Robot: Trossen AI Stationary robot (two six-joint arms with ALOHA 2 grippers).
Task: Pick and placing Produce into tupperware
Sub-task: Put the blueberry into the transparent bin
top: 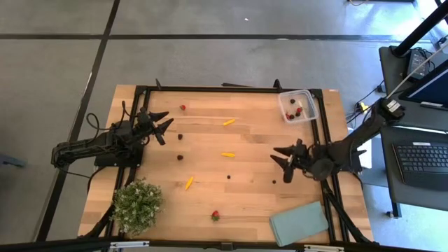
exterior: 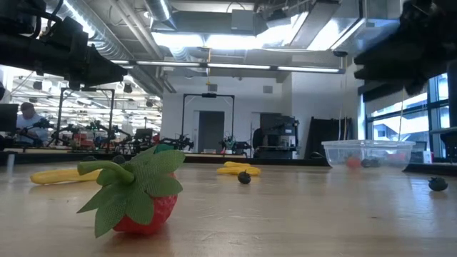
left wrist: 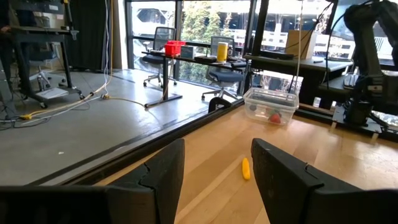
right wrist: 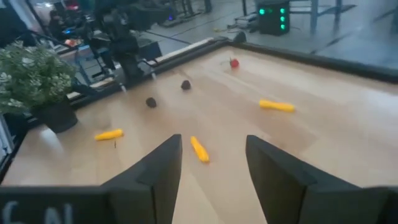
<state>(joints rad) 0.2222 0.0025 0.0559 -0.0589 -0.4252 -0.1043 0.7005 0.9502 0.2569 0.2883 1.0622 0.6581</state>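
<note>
Both grippers are seen spread and empty above the table. Ahead of the right gripper [top: 285,163], a yellow sliver [right wrist: 199,149] lies nearly in line with its fingers. The tub [top: 297,106] sits beyond that gripper at the far corner, long axis roughly along the table's side edge, a few pieces apparently inside. Most produce is left scattered: a strawberry [top: 215,215], berries [top: 180,157], slivers between it and the left gripper [top: 162,125].

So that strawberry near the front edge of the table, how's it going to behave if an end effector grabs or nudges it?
The strawberry probably won't roll far: it lies on its side, and its broad leafy top should stop it. The leaves look like fabric, so it is likely a light imitation. The leaves would probably flop, so gripping the red body seems safer.
</note>
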